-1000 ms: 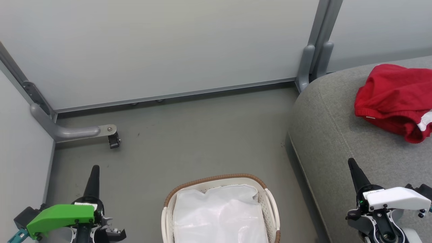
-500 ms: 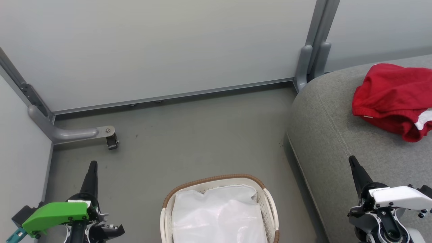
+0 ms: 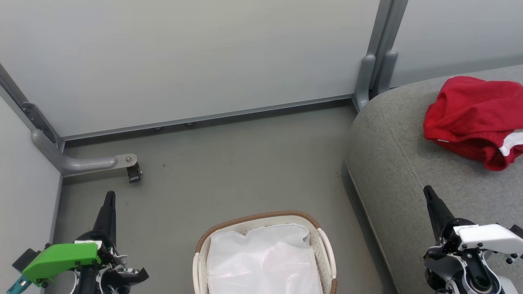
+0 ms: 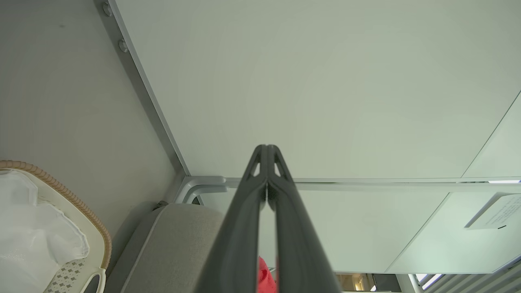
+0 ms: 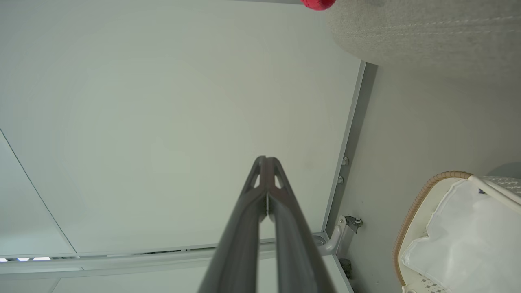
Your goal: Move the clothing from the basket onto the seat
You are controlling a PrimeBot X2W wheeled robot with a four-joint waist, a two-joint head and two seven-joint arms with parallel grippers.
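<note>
Red clothing (image 3: pixel 470 118), soft fabric with a white band, lies crumpled on the seat (image 3: pixel 400 171), a large grey upholstered cushion with a rounded corner and a stitched seam, at the right of my head view. The heap's long axis runs across that view, the white band at its lower right end, where the frame cuts it off; I cannot tell whether it is one garment or two. Left of the seat is a dull grey-green floor (image 3: pixel 229 163), closed in by pale matte wall panels (image 3: pixel 184 53) joined at a grey metal post (image 3: pixel 378 61). A curved grey bracket (image 3: pixel 81 163) with a small dark caster sits at the far left. The basket (image 3: pixel 261 217), an oval of white perforated plastic with a brown woven rim, stands on the floor at the bottom centre, well apart from the clothing, holding a plain white liner sheet (image 3: pixel 261 261). My left gripper (image 3: pixel 109 196) hovers over the floor at the lower left and my right gripper (image 3: pixel 428 191) over the seat's front edge, each with its dark fingers pressed into one point and gripping nothing.

From the left wrist, the jaws meet at the tips; a sliver of red shows between them low down, beyond the seat corner, with the basket at the lower left.

From the right wrist, the jaws are likewise closed on nothing; a scrap of red sits at the top edge on the seat, and the basket is at the lower right.
</note>
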